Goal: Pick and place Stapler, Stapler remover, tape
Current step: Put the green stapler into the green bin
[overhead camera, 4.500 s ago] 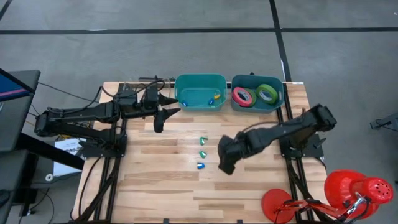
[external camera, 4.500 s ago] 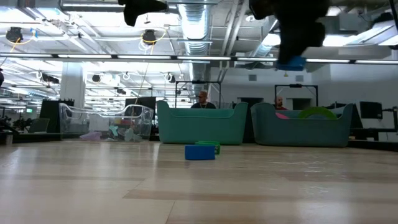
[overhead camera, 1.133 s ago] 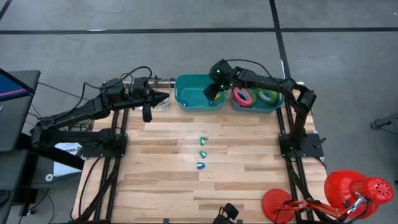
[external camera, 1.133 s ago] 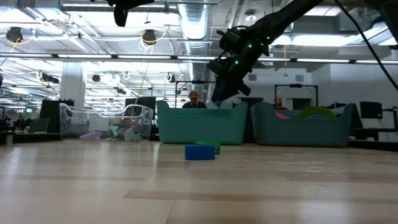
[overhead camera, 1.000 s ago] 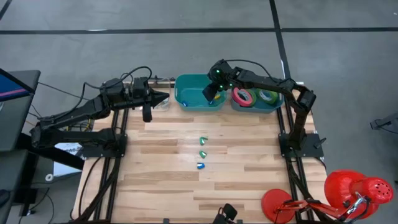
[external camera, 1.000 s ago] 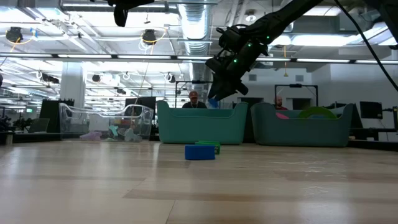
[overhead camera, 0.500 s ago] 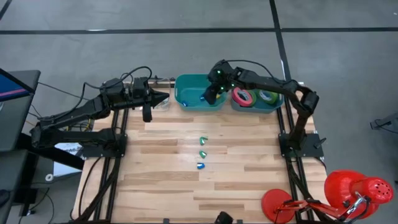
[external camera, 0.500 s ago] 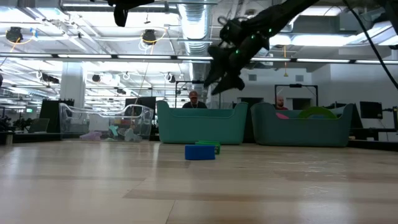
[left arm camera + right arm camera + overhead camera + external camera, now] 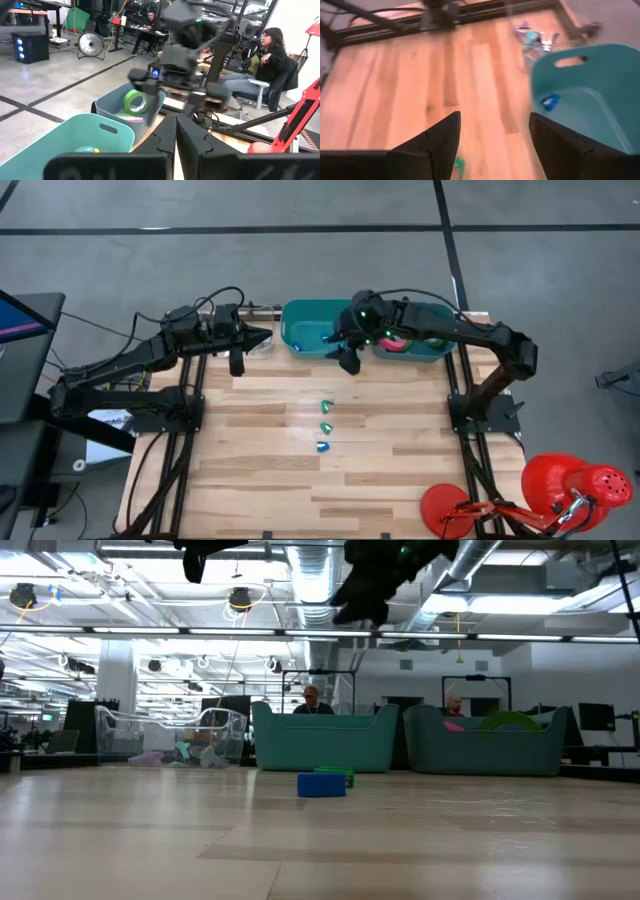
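Three small coloured pieces lie in a row mid-table; whether they are staplers or stapler removers I cannot tell. Another blue piece lies in the teal bin. Green tape and pink-red tape sit in the grey-blue bin. My right gripper hangs open and empty, high over the teal bin's near wall, tilted down toward the table. My left gripper is shut and empty, held level and high just left of the teal bin.
A clear plastic item lies on the table left of the teal bin. A red lamp stands at the table's near right corner. Bare wood stretches around the small pieces. People sit in the room beyond the table.
My right gripper has opened above the teal bin and let go of a small blue piece there. It has then risen, rolled and drawn back toward the table's near edge, past the bin's near wall. My left arm has shifted slightly and its gripper has shut.
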Tool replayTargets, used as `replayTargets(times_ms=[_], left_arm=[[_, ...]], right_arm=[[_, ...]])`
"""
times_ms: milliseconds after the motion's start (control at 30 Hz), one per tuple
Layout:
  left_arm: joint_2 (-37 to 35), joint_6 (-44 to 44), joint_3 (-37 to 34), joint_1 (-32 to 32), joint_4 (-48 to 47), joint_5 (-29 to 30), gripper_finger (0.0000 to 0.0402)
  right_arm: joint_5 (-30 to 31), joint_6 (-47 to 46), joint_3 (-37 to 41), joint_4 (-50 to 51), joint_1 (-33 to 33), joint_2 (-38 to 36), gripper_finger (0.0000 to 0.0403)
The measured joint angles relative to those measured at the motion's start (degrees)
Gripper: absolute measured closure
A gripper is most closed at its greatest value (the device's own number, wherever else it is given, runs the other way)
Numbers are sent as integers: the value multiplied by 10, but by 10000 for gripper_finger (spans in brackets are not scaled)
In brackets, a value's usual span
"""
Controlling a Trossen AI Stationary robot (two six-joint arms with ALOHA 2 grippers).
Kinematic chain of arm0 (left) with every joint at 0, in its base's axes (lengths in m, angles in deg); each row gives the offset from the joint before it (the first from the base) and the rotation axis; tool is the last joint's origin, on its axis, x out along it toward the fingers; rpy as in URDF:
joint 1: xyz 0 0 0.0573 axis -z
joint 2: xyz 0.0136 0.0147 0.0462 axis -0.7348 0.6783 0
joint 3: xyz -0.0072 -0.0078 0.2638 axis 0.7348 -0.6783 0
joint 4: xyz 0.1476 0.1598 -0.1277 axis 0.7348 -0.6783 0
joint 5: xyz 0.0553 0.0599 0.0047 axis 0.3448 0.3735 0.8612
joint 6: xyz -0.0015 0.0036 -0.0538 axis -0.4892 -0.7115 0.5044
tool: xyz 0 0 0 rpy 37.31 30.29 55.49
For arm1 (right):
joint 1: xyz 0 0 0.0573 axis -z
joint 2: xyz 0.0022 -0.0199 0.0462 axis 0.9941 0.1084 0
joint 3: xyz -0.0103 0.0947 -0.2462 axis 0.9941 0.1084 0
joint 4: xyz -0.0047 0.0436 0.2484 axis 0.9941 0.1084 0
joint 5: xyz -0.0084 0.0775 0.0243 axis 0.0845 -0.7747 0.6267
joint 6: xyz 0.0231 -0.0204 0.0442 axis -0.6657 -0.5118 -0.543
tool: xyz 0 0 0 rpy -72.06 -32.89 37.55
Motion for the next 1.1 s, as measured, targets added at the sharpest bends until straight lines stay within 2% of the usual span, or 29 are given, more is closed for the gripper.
replayTargets(times_ms=[300, 500, 667, 833, 1100], left_arm=[[0, 0, 0, 0, 0, 0, 398], [0, 0, 0, 0, 0, 0, 388], [0, 0, 0, 0, -1, 0, 352], [6, 0, 0, 1, 0, 0, 301], [28, 0, -1, 2, 0, 0, 232]], right_arm=[[2, 14, 0, 53, -70, -14, 184], [2, 11, 1, 78, -107, 9, 193], [2, -5, 0, 82, -129, 24, 202], [29, -27, -1, 86, -142, 42, 212], [35, -87, 1, 117, -141, 66, 231]])
